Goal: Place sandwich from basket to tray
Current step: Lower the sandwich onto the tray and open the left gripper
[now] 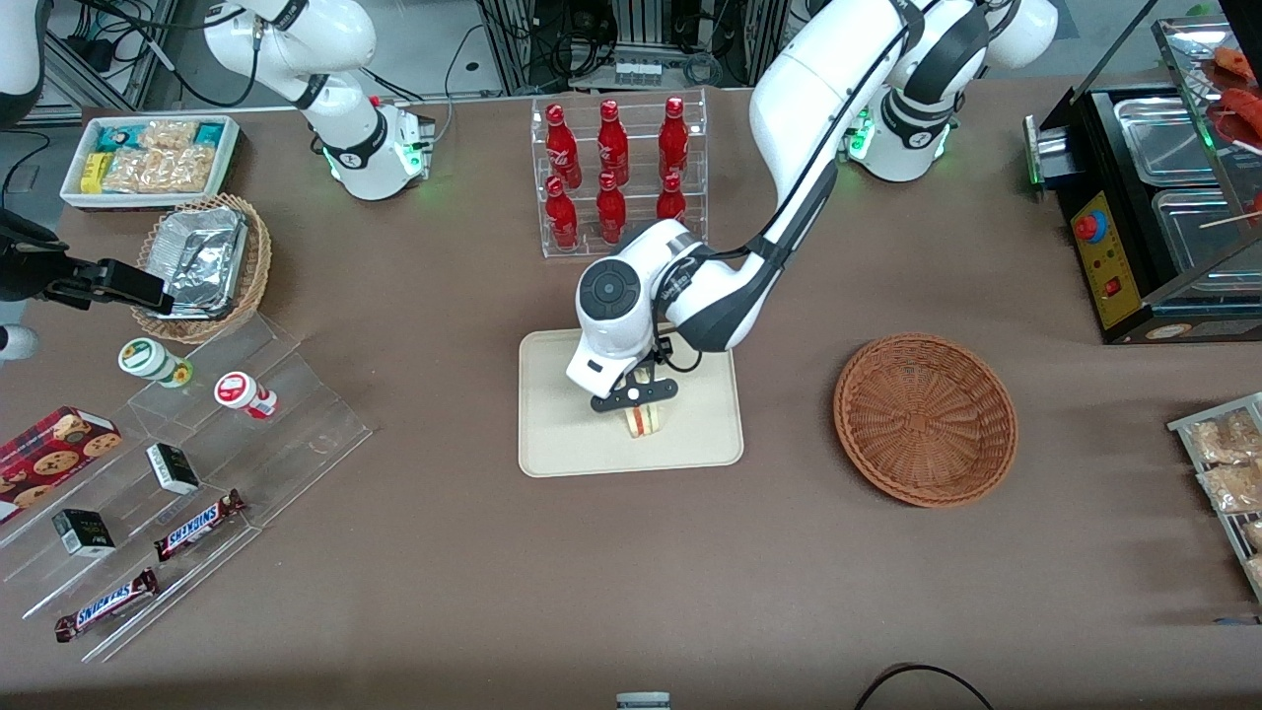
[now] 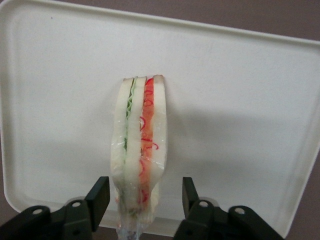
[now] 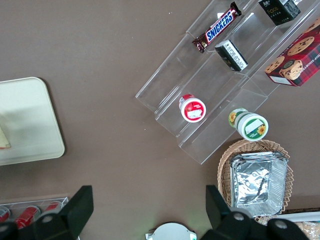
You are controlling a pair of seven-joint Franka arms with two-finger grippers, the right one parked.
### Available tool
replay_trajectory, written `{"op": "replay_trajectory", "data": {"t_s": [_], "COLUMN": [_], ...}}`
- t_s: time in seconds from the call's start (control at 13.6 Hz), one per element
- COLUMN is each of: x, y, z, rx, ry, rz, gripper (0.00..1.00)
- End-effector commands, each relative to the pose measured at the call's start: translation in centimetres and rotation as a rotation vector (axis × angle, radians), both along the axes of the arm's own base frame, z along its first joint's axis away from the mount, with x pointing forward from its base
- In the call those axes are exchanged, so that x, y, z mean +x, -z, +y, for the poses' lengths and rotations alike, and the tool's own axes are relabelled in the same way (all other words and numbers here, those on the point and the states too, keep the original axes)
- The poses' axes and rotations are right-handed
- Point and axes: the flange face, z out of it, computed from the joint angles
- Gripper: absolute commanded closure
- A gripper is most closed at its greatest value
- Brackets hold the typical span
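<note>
Resting on its edge on the tray (image 1: 700,449), the sandwich (image 2: 139,150) stands between my two fingers (image 2: 98,196) with a clear gap on each side, so my jaws (image 1: 636,394) are released and hold nothing. I hang just above the sandwich, over the tray's middle. The red and green filling faces up at me through its clear wrap. The basket (image 1: 925,418) sits empty, well apart from the tray toward my own end of the table (image 1: 631,592). By my judgement the placing is done; what is left is to lift clear without knocking the wedge over. Farther from the tray, toward the parked arm's end, two chocolate bars (image 1: 198,524) on a clear stepped stand (image 1: 296,434) read SNICKERS. Red bottles (image 1: 611,148) stand in a clear rack just above the tray.
</note>
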Motion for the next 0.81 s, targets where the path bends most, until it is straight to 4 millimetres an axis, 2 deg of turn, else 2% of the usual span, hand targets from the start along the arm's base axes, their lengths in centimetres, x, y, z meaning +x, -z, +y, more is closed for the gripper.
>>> {"op": "replay_trajectory", "data": {"t_s": [0.0,0.22,0.44,0.59,0.73], "x": [0.0,0.2,2.5,2.8,5.4], "y": [-4.6,-7.8,-10.9,-12.5,-13.5], "z": [0.0,0.7,4.4,5.9,10.7], "rx": [-0.013,-0.017,-0.011,0.006,0.039], "ry": [-0.007,0.022,0.163,0.175,0.111], "rz": [-0.029,-0.044,-0.035,-0.029,-0.004], "gripper": [0.00,0.00,0.00,0.00,0.00]}}
